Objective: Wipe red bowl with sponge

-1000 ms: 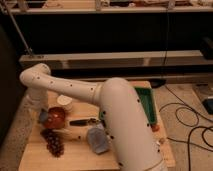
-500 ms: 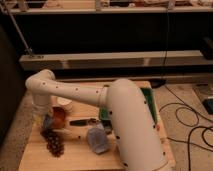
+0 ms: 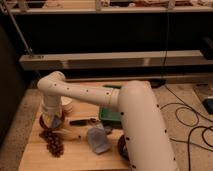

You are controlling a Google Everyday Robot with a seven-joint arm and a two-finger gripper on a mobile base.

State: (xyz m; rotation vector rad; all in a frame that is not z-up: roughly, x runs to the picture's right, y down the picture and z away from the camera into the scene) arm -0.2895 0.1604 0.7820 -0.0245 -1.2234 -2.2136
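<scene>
Wooden counter in front of some dark shelving, and the white arm reaches across it from the right. Compared with a second ago the wrist end has dropped from above the left side of the counter down over the red bowl, so the claw is now right at the bowl with the blue-grey sponge showing at its tip, pinched on the sponge as far as I can judge. My guess is that the approach is done and the actual wiping is starting or about to; only a sliver of the bowl's rim shows left of the wrist, so whether the sponge really touches the inside I can't tell. Around it: a bunch of dark grapes just in front of the bowl, a small white cup just behind, a dark utensil lying to the right, a floppy grey-blue cloth further right, and a green tray mostly hidden behind the arm. The grapes and the cup sit tight on either side, so wide scrubbing strokes could knock them.
</scene>
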